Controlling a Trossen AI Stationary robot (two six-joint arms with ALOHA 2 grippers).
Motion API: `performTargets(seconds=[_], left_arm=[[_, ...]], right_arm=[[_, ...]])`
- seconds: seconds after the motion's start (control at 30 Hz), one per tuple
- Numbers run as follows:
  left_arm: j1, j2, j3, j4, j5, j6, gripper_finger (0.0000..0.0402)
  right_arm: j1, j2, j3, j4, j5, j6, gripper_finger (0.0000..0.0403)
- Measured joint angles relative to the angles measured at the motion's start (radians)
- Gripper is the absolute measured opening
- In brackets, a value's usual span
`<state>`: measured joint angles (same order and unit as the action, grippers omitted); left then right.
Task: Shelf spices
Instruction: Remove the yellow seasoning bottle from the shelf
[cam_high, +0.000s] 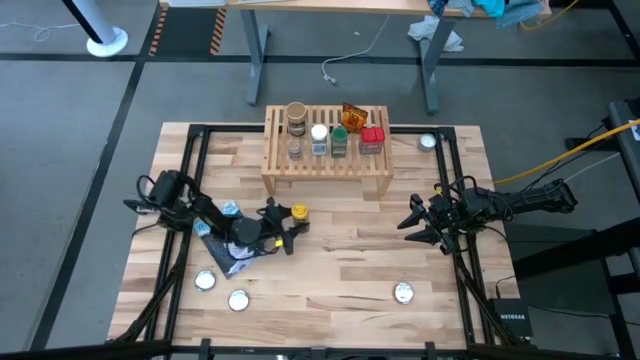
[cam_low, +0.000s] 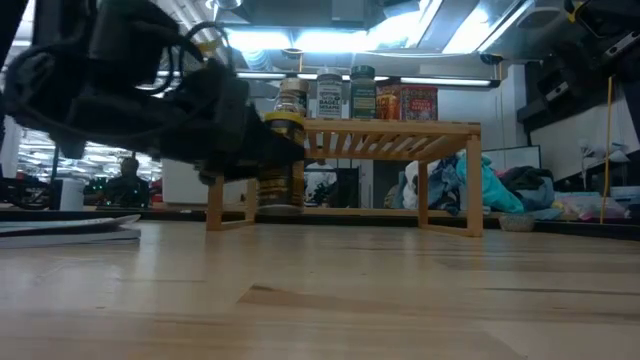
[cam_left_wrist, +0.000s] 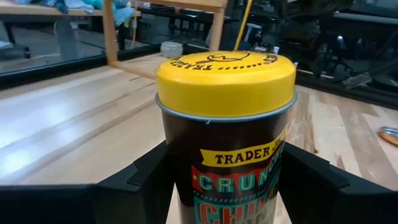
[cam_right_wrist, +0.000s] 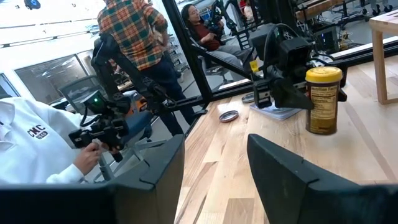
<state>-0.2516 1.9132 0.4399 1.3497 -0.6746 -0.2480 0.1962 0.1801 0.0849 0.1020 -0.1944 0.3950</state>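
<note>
A dark jar with a yellow lid (cam_left_wrist: 225, 74) stands upright in front of the light-wood shelf (cam_high: 327, 165), also seen as the jar (cam_high: 298, 213) from above. My left gripper (cam_high: 290, 220) is shut on it. The shelf's slats carry a tan-lidded jar (cam_high: 296, 113), a white-lidded jar (cam_high: 319, 133), a green-lidded jar (cam_high: 340, 133), a red tin (cam_high: 372, 137), an orange packet (cam_high: 352, 113) and a small clear jar (cam_high: 295, 150). My right gripper (cam_high: 412, 222) waits open at the table's right side. My left gripper pinches the jar's body (cam_left_wrist: 186, 180) below the lid, between its two fingers (cam_left_wrist: 146, 183), one on each side. The fingers come level from the table's left. The jar is upright; whether its base rests on the tabletop or hangs just above it, I cannot tell.
A blue-and-white pouch (cam_high: 225, 248) lies under my left arm. Flat silver discs lie near the front edge (cam_high: 205, 281), (cam_high: 238, 299), (cam_high: 403, 293) and a short clear jar with a silver lid stands beside the shelf (cam_high: 428, 142). People are in the room beyond the table's left edge (cam_right_wrist: 134, 37).
</note>
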Motion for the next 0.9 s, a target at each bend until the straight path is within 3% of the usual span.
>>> performTargets(seconds=[0.43,0.77,0.9], left_arm=[[0.114,0.191,0.241,-0.005,0.204,0.054,0.0225],[0.158,0.290,0.410,-0.015,0.299,0.112,0.0225],[0.166,0.292,0.472,-0.125,0.315,0.132,0.0225]], right_arm=[[0.000,0.000,0.000,0.000,0.000,0.000,0.0182],[0.000,0.000,0.000,0.000,0.000,0.000,0.0182],[0.000,0.000,0.000,-0.001,0.000,0.000,0.0182]])
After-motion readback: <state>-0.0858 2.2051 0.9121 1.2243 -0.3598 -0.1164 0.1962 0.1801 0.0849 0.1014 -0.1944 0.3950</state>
